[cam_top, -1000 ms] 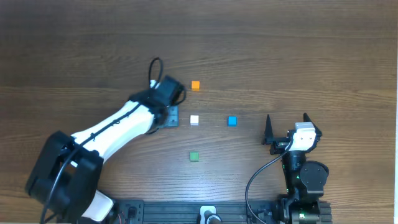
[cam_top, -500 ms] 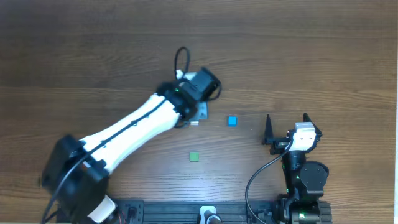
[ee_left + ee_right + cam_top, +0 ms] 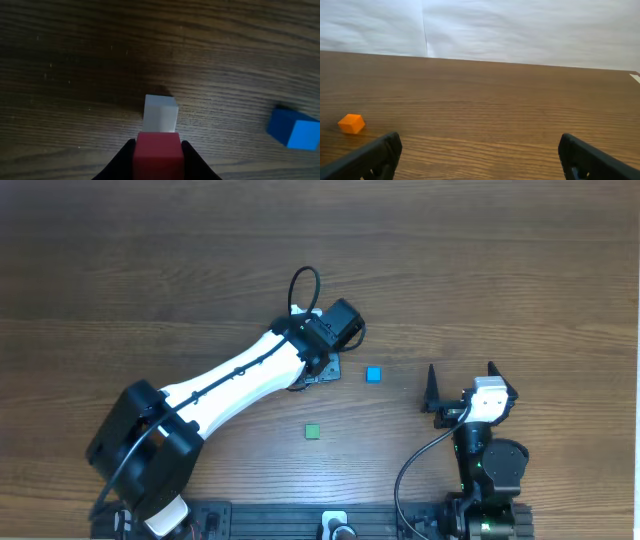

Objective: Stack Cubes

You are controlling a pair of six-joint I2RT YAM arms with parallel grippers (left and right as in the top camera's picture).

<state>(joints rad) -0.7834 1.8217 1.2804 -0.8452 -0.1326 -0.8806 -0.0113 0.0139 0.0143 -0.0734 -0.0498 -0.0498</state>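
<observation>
The left tool [image 3: 158, 148] pinches a red cube [image 3: 158, 160] at lower centre, close by the white cube [image 3: 161, 114]; released off-centre, it could tumble; right tool [image 3: 481, 160] spread.

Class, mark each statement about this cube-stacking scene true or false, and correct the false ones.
1. The left gripper holds a red cube. True.
2. The right gripper grips the orange cube. False: it is open and empty; the orange cube lies on the table.
3. The green cube sits on the blue cube. False: they lie apart on the table.
4. A white cube lies close to the red cube. True.
</observation>
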